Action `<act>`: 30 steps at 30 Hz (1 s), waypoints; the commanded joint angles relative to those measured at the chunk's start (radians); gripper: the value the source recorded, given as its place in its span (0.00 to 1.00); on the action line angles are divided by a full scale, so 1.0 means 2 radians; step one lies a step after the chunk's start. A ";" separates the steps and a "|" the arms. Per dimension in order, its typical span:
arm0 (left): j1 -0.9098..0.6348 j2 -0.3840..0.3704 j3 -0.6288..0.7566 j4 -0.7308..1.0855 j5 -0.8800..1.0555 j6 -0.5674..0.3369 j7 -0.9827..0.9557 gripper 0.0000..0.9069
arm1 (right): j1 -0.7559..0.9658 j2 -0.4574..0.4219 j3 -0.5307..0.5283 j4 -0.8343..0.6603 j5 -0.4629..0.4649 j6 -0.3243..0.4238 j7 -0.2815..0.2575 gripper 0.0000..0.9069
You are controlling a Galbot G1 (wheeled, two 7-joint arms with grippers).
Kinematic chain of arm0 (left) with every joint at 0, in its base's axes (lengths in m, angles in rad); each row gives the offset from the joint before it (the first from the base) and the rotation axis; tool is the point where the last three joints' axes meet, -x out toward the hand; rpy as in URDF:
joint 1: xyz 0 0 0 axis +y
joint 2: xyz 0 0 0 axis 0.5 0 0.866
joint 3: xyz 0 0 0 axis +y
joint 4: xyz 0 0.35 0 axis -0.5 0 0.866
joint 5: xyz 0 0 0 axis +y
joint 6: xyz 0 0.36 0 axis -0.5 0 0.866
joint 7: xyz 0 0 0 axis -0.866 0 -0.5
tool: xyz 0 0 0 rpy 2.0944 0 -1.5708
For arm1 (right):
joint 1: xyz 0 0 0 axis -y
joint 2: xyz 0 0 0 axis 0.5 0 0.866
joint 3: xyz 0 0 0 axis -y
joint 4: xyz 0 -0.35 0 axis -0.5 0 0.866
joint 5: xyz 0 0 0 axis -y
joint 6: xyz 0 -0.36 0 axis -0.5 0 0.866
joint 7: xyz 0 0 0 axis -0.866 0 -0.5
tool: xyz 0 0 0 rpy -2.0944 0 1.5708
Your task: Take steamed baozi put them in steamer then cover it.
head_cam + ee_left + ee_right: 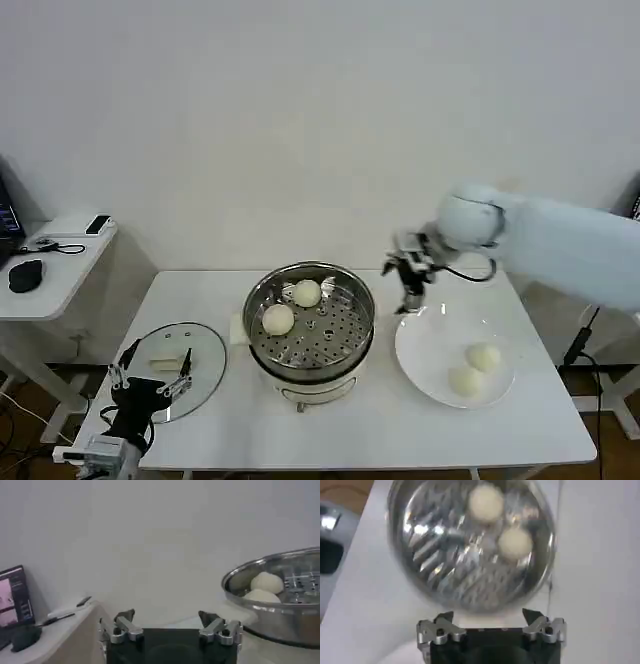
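The round shiny stainless-steel steamer (310, 322) w/ its perforated tray sits mid-surface on a white base, lid off so buns can drop straight in. Two small round cream-white steamed baozi (278, 319) already lie on the tray, toward the robot's left/far part, touching or nearly so. The other two rest on the flat white round plate (430, 350) just to the robot's right of the pot, near its front edge. So, judging by the count, half the loading is done.

The right gripper (411, 300) hangs above the far rim of the plate, between pot and plate, fingers spread wide and holding nothing; its wrist view looks straight down into the pot. Probably lined up for the next bun — a judgement only.

The round clear glass cover (170, 370) w/ metal rim and cream-white block handle lies flat on the white surface (350, 435) to the robot's left of the pot, parked there until all buns are in. The left gripper (150, 385) waits high above the near edge of the cover, fingers wide apart, empty — handy for the lid step later.

The baozi look smooth, matte, slightly domed, far smaller than the pot. They seem soft, so a gentle pinch is likely needed.
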 commanded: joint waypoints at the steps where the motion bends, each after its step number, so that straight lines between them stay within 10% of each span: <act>1: -0.001 -0.001 0.006 0.004 0.001 0.000 0.000 1.00 | -0.052 -0.122 0.003 0.041 -0.090 0.041 -0.022 1.00; 15: -0.002 -0.005 0.014 0.014 0.007 0.001 0.000 1.00 | -0.204 -0.163 0.080 0.032 -0.166 0.054 -0.009 1.00; 30: 0.001 -0.004 0.005 0.018 0.007 0.003 0.001 1.00 | -0.309 -0.100 0.169 -0.026 -0.170 0.047 0.000 1.00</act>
